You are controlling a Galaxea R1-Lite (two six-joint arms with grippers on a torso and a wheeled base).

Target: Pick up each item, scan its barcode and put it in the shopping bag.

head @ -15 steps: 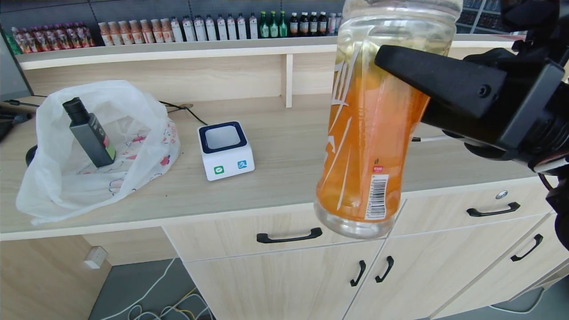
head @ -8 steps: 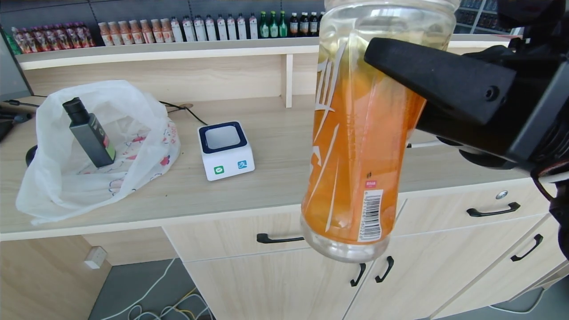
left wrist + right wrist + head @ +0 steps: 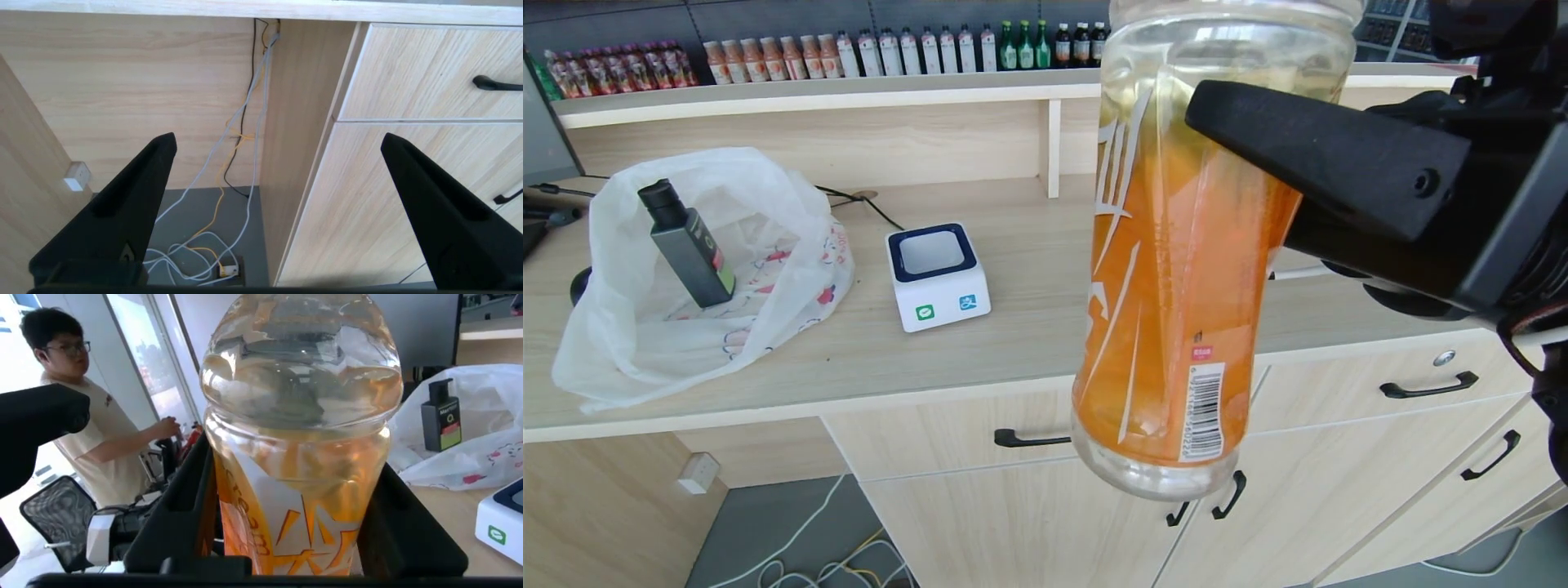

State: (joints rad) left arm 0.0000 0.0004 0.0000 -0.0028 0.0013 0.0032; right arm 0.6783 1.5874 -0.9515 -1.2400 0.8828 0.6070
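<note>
Gripping the orange drink bottle (image 3: 1176,310) in the right gripper (image 3: 1217,131), raised close to the head camera at the right of the scene.

Clamping the black fingers (image 3: 1307,147) on the bottle's upper half, one of them crossing its front. Tilting it slightly, and showing the barcode low on its label toward the head camera. Hanging the left gripper (image 3: 278,212) low in front of the cabinet (image 3: 409,163), fingers spread wide apart. Sitting on the counter (image 3: 1029,327), left of the held bottle: the white scanner (image 3: 938,275) with its dark-blue rim. Lying farther left, at the counter's left end: the white shopping bag (image 3: 784,245), open and holding a dark bottle (image 3: 686,245) that leans inside.
</note>
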